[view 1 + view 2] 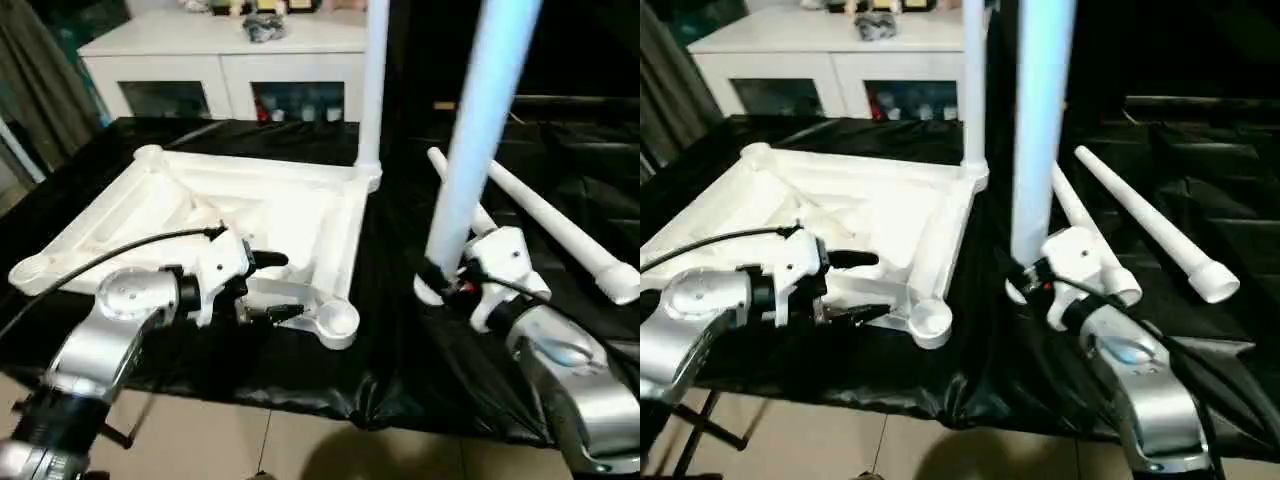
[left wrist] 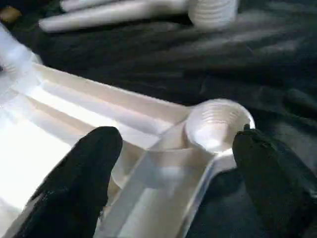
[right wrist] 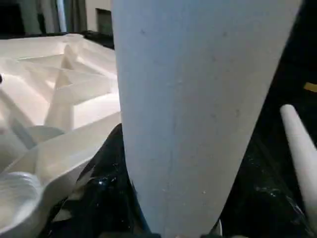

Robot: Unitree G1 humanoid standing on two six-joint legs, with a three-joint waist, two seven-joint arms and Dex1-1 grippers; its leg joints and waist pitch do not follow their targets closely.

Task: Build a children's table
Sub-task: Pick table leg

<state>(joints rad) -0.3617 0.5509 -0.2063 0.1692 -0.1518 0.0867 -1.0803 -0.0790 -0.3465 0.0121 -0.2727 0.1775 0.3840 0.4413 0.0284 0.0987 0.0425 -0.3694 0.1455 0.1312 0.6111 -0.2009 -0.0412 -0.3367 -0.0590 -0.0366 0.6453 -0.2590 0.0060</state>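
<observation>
I can read no brand, label or writing on any of the parts. The white tabletop [image 1: 250, 215] lies upside down on the desk [image 1: 400, 340], with its ribbed underside facing up and its four round corner sockets visible. I count four white legs: one leg [image 1: 373, 80] stands upright in the far corner socket on the robot's right side, one held leg [image 1: 480, 130] is upright in the right gripper [image 1: 440, 275], and two loose legs [image 1: 560, 225] lie on the desk to the right of the tabletop, one of them partly hidden behind the held leg. The right gripper is closed around the lower part of the held leg, whose bottom end is just beside the tabletop's right edge, over the black cover. The left gripper [image 1: 272, 288] hangs over the near edge of the tabletop with its two black fingers [image 2: 84, 173] spread wide apart and holding nothing; in the left wrist view the near right socket [image 2: 218, 124] lies between them. The desk is covered with a black, shiny, wrinkled sheet. Behind it stands a white cabinet [image 1: 225, 70] with glass doors; some small things lie on top, too unclear to name. A grey curtain [image 1: 40, 90] hangs at the left, and the floor [image 1: 230, 440] in front is light tile.
</observation>
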